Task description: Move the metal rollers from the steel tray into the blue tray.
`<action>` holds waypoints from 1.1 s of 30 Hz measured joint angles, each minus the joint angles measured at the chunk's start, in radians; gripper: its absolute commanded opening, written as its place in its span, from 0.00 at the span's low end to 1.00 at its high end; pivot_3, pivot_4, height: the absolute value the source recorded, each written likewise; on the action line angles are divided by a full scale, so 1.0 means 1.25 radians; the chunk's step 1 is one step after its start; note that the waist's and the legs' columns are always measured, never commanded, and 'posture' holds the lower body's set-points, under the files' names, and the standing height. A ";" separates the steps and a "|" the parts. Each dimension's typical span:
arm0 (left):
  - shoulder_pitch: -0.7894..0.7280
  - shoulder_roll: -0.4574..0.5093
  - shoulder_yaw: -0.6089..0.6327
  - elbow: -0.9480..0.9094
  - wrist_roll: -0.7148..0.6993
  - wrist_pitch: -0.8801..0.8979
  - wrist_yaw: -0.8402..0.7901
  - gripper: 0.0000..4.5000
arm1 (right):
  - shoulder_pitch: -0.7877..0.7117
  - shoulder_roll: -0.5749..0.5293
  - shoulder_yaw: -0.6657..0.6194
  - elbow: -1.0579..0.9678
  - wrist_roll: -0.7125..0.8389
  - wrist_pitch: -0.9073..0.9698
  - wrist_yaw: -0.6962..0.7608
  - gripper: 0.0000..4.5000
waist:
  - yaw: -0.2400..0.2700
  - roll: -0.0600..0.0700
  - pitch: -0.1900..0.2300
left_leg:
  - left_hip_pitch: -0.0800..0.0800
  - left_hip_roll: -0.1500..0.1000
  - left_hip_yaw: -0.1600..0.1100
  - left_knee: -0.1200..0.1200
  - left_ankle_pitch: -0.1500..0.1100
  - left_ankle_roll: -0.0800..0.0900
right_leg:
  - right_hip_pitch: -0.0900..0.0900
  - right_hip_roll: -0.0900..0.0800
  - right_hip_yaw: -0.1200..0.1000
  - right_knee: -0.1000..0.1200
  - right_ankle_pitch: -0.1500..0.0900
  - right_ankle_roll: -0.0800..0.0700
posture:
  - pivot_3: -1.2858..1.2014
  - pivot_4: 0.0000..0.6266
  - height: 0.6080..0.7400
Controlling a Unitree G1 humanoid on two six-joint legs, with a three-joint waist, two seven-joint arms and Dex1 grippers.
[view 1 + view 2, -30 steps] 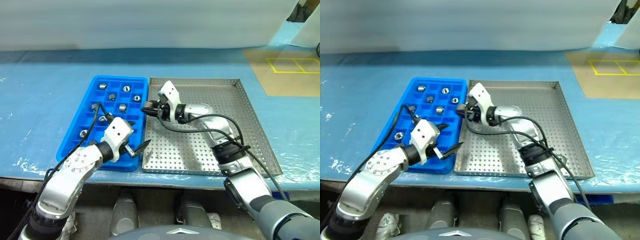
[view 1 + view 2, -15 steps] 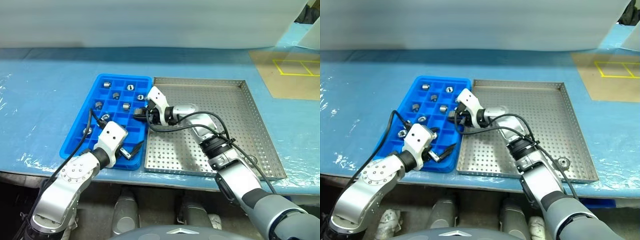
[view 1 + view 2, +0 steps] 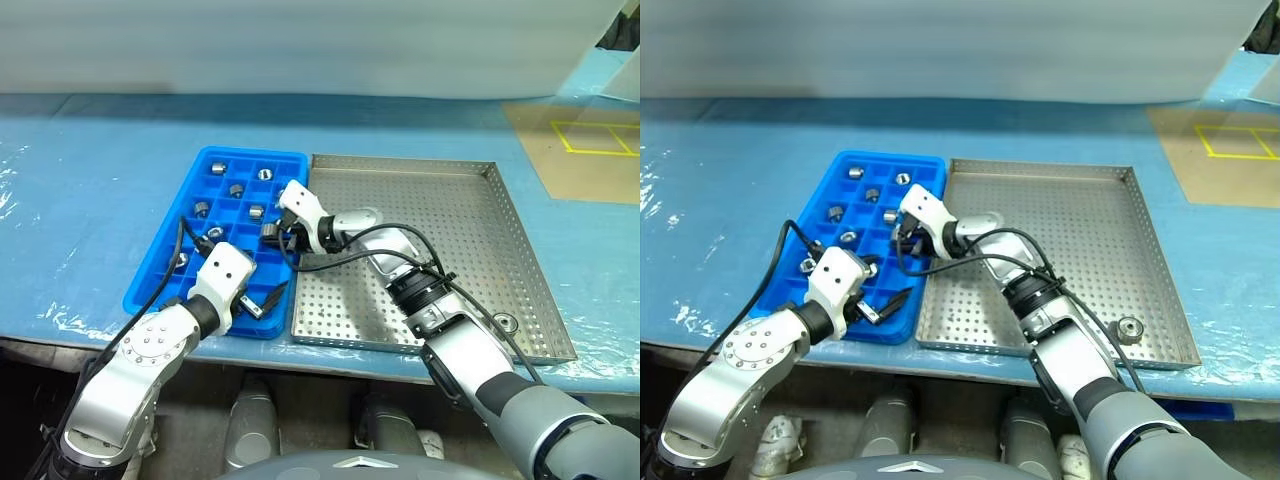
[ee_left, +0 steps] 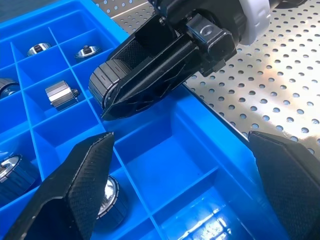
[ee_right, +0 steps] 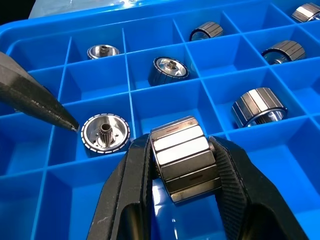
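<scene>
- The right tool (image 5: 185, 150) grips a roller (image 5: 184, 157) lying on its side, seemingly just above an empty cell of the blue tray (image 3: 150, 285).
- The left tool (image 4: 180, 175) is open nearby.

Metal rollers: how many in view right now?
11. Nine rollers sit in blue tray cells; one roller is held in the right tool; one lies in the steel tray, near right corner. The arms may hide more.

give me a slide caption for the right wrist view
Right tool holding a metal roller over an empty cell of the blue tray.
</scene>
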 measured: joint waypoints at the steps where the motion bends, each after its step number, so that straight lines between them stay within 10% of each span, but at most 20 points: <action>1: 0.000 0.000 0.000 0.000 0.000 0.000 0.000 1.00 | -0.001 -0.001 0.003 0.000 -0.004 -0.002 0.001 0.29 | 0.000 0.000 0.000 | 0.000 0.000 0.000 0.000 0.000 0.000 | 0.000 0.000 0.000 0.000 0.000 0.000 | 0.64 0.24 1.00; 10: -0.027 -0.001 0.000 0.005 0.000 0.001 0.000 1.00 | -0.004 -0.008 0.017 0.009 -0.033 -0.030 0.004 0.96 | 0.005 0.000 0.000 | 0.001 0.000 0.000 0.001 0.001 -0.001 | 0.000 -0.001 0.000 0.003 0.000 0.000 | 0.61 0.24 1.00; 33: -0.352 -0.085 -0.161 0.385 -0.011 -0.186 -0.234 1.00 | 0.363 -0.407 -0.275 -0.513 0.103 0.350 -0.026 0.98 | -0.081 0.000 0.000 | 0.004 -0.001 0.003 0.004 0.001 -0.001 | 0.000 0.001 0.005 0.006 0.000 0.000 | 0.40 0.24 1.00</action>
